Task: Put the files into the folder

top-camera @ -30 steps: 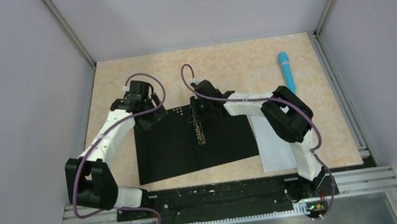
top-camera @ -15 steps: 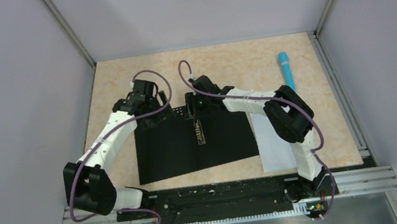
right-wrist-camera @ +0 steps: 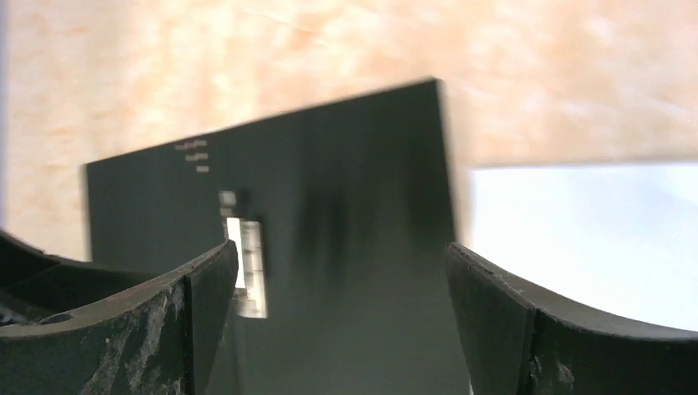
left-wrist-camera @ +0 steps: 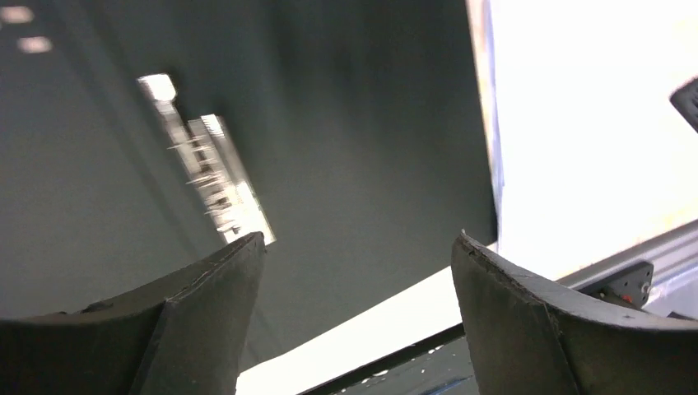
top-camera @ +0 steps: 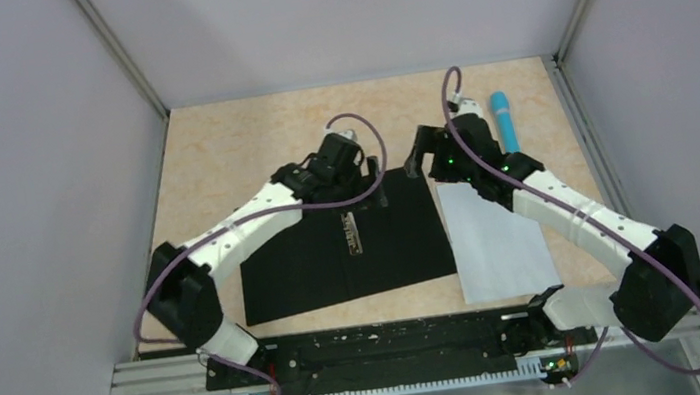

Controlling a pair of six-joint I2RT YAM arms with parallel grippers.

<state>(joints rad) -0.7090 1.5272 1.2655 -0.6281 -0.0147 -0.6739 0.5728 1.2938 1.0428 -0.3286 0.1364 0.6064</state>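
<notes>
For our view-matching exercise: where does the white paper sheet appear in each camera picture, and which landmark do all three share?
Top external: paper sheet, right of centre, beside the black folder.
Left wrist: paper sheet, upper right.
Right wrist: paper sheet, right side, mid-height.
Shared landmark: the folder's metal clip.

My claw point(right-wrist-camera: 341, 247) stands wide. Its two dark fingers point(right-wrist-camera: 148, 329) rise from the bottom corners with nothing between them. Below lies the folder point(right-wrist-camera: 362, 164), black side up, flat on the mottled beige tabletop point(right-wrist-camera: 329, 49). A pale metal clip point(right-wrist-camera: 247, 271) sits on the black near the finger on the left of my view, with small white marks point(right-wrist-camera: 196, 155) above it. A white sheet point(right-wrist-camera: 576, 230) lies just beside the folder's right edge; blur hides whether they overlap.
</notes>
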